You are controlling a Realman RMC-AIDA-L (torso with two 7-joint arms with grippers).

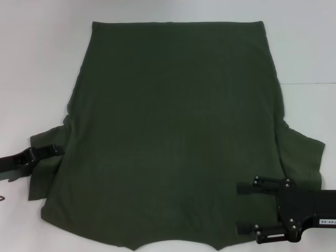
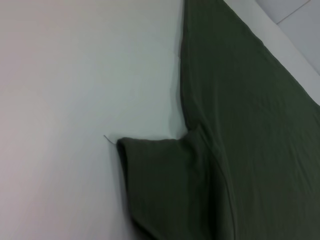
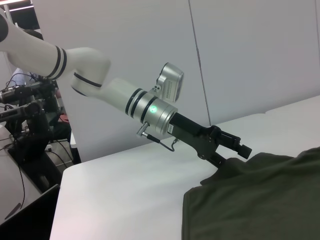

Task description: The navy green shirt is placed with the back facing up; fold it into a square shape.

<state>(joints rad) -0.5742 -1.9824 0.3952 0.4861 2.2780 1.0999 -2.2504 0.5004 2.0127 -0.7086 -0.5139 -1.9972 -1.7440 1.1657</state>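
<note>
The green shirt (image 1: 173,131) lay flat on the white table (image 1: 37,63), unfolded. Left claw (image 1: 55,150) sat at the left sleeve, grip unclear; right claw (image 1: 244,207) hovered wide open, empty. Next, I'd guess: fold sleeves inward.

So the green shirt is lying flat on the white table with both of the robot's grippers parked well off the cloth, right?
Not quite. The head view shows the right gripper over the shirt, and the left gripper at its sleeve. The shirt does lie flat on the white table.
</note>
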